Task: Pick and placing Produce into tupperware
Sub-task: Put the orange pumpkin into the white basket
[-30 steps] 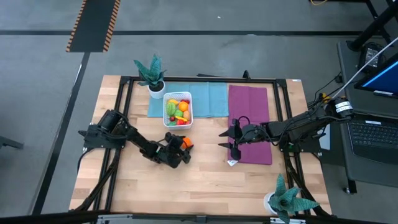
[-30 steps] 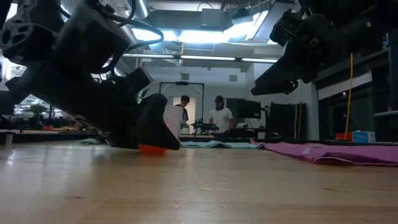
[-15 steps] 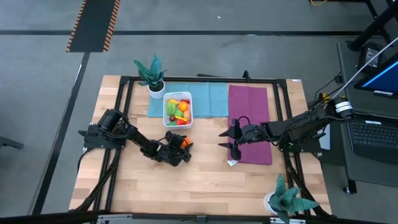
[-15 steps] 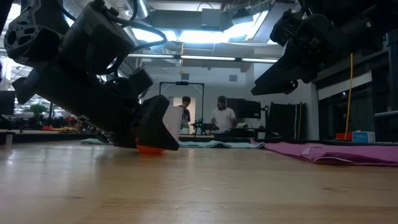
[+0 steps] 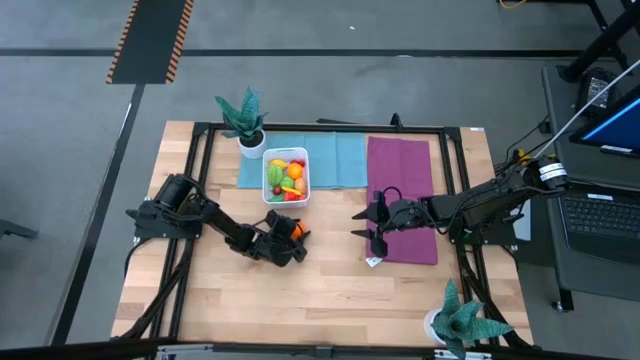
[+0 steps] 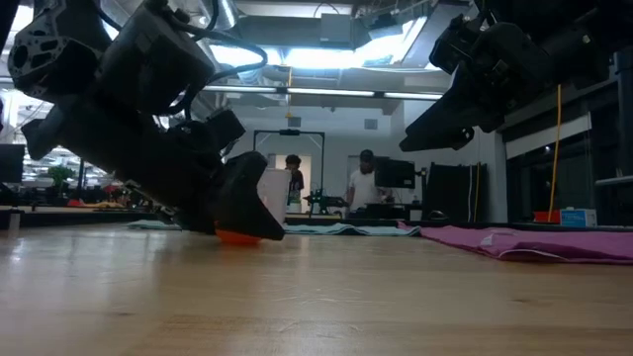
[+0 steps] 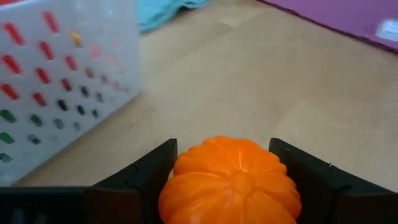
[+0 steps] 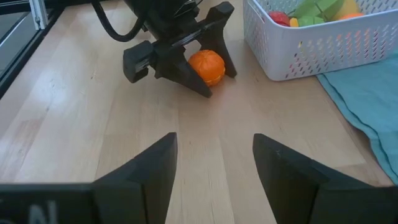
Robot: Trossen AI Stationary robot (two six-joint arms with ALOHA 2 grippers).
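Note:
An orange toy fruit [image 7: 230, 180], ribbed like a small pumpkin, sits on the wooden table just near of the tupperware [image 5: 286, 176]. The tupperware is a white perforated basket holding several coloured produce pieces, and it stands on a teal cloth. My left gripper [image 5: 293, 232] is low at the table, shut on the orange fruit [image 8: 206, 65]. My right gripper [image 8: 214, 168] hovers open above the table by the left edge of the purple cloth [image 5: 400, 200]. Nothing is between its fingers. My left gripper pinches the orange fruit between its two fingers, one on each of its opposite sides [image 7: 180, 171]. The fingers come from the table's left, slanting down. The fruit's underside [image 6: 237, 237] rests on the table.
A potted plant [image 5: 243, 120] stands at the far left corner, and another one [image 5: 460, 320] stands at the near right. The teal cloth [image 5: 335, 160] lies beside the purple one. A small white tag [image 5: 372, 262] lies by the purple cloth's near edge. Black frame rails run along the table's sides.
My left gripper has drawn its fingers in on the orange fruit and rolled slightly. The fruit stays on the table in the same place. My right arm has kept still.

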